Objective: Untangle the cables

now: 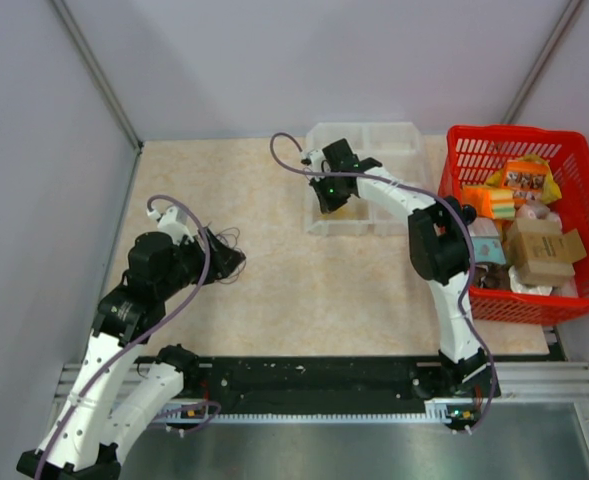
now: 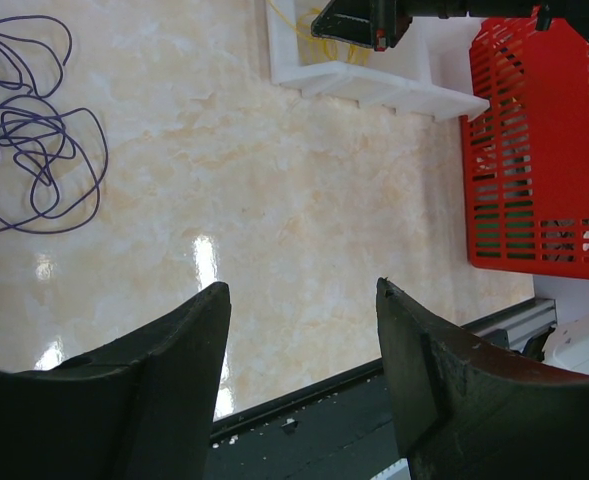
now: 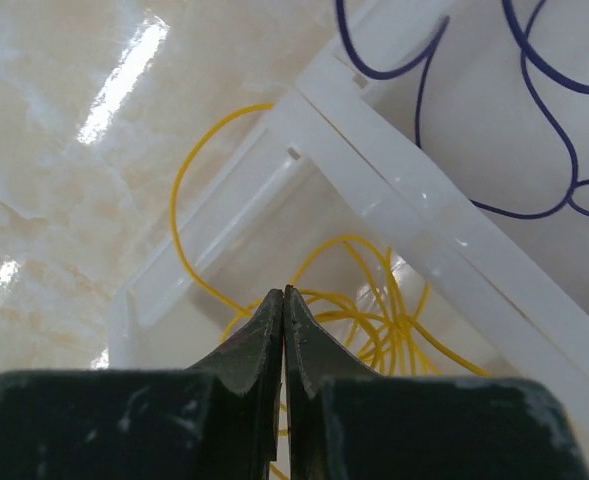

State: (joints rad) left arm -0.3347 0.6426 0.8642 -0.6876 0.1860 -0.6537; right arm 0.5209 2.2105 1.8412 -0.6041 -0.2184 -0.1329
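A loopy dark purple cable tangle (image 2: 34,130) lies on the beige table, just past my left gripper (image 1: 224,262) in the top view (image 1: 230,238). My left gripper (image 2: 302,290) is open and empty, with the tangle up and to its left. My right gripper (image 3: 284,290) is shut with its tips down in a compartment of the white tray (image 3: 404,200), on a strand of the yellow cable (image 3: 374,310) bunched there. Another purple cable (image 3: 554,130) lies in the neighbouring compartment. In the top view the right gripper (image 1: 331,195) hangs over the tray (image 1: 364,135).
A red basket (image 1: 574,290) full of packets stands at the right edge, right of the tray; it also shows in the left wrist view (image 2: 514,150). A black rail runs along the table's near edge. Grey walls close in the left and the back.
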